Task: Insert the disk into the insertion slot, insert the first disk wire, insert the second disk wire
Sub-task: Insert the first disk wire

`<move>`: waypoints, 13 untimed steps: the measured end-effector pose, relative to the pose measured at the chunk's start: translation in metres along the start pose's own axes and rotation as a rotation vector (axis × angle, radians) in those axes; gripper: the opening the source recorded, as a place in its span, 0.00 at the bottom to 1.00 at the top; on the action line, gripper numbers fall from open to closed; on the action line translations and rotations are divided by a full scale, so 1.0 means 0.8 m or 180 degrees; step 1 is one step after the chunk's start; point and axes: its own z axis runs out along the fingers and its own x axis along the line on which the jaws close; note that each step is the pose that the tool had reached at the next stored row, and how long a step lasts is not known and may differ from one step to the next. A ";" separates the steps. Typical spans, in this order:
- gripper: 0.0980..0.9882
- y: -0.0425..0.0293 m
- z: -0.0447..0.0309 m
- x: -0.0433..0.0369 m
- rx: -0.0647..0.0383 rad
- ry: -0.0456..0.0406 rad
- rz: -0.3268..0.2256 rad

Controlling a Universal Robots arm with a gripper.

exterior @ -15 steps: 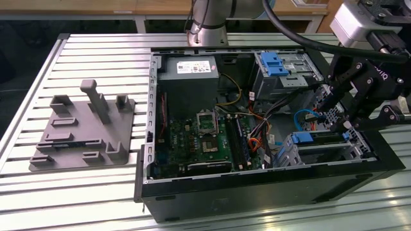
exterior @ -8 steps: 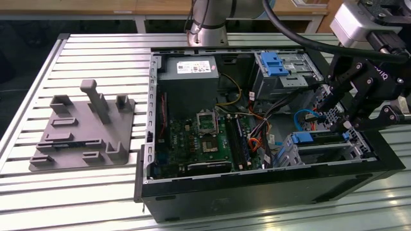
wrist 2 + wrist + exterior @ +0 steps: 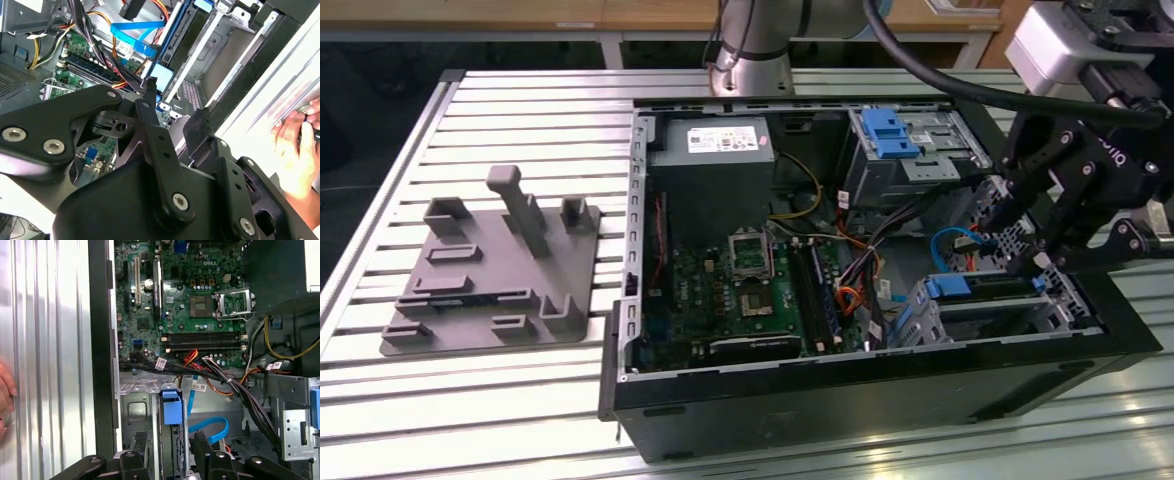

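Note:
In the exterior view, the disk (image 3: 950,287) stands on edge in its blue carrier inside the insertion slot (image 3: 987,318), a silver cage at the near right corner of the open computer case. My gripper (image 3: 1034,240) hangs just above it. In the first wrist view, the black fingers (image 3: 140,446) stand apart, one on each side of the disk's blue carrier (image 3: 171,407), with a gap on both sides. A loose blue flat wire (image 3: 212,426) curls beside the slot, and it also crosses above one finger (image 3: 148,95) as a blue wire (image 3: 135,29). A bundle of black wires (image 3: 240,390) runs nearby.
A taller metal bay with a blue latch (image 3: 887,133) stands behind the slot. The motherboard (image 3: 734,290) lies on the case floor. A grey holder fixture (image 3: 494,270) sits on the slatted table at the exterior view's left. A person's hand (image 3: 300,145) rests on the table beside the case.

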 end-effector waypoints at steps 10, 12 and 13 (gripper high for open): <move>0.45 -0.0060 0.0007 -0.011 0.0008 0.0175 0.0002; 0.45 -0.0062 0.0012 -0.015 0.0013 0.0266 0.0004; 0.45 -0.0061 0.0013 -0.017 0.0017 0.0328 0.0005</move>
